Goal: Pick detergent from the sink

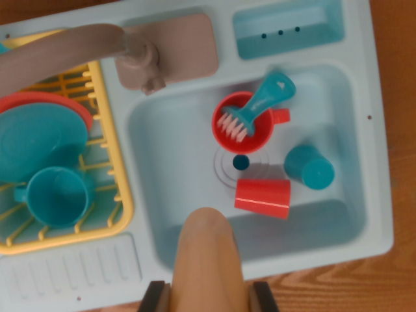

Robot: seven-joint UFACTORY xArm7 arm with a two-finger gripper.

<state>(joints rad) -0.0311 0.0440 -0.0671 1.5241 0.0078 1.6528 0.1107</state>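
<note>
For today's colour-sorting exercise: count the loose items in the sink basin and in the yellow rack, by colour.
Red: 3 — cup with handle, tumbler, plate
Teal: 4 — brush, tumbler, plate, cup
Total: 7

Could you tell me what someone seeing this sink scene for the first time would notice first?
Probably the tan detergent bottle looming at the bottom centre, clamped in the gripper. Next, the bright red mug in the pale blue sink, with a teal scrub brush lying across it. At the wrist view's left, a yellow drying rack holds teal and red dishes.
</note>
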